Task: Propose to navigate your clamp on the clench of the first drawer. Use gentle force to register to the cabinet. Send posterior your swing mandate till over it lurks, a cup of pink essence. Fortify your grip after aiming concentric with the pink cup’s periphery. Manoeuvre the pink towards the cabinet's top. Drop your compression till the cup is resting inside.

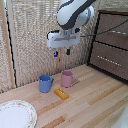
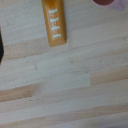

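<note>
My clamp [image 1: 62, 52] hangs in the air from the bulky white arm, well above the wooden table and high above and in front of the two mugs. Its short blue-and-black fingers point down with a wide gap and nothing between them. The pink cup [image 1: 67, 78] stands upright on the table below it, its loop handle turned to the exterior view's right; a sliver of the pink cup [image 2: 106, 2] shows at the wrist view's edge. The cabinet [image 1: 111, 46] stands at the exterior view's right, with silver bar handles [image 1: 116, 32] on its drawer fronts.
A blue mug [image 1: 45, 83] stands beside the pink cup on the exterior view's left. A small orange block [image 1: 61, 93], also in the wrist view [image 2: 54, 22], lies in front of the mugs. A patterned plate [image 1: 15, 115] sits at the front left. A woven reed screen [image 1: 35, 35] backs the table.
</note>
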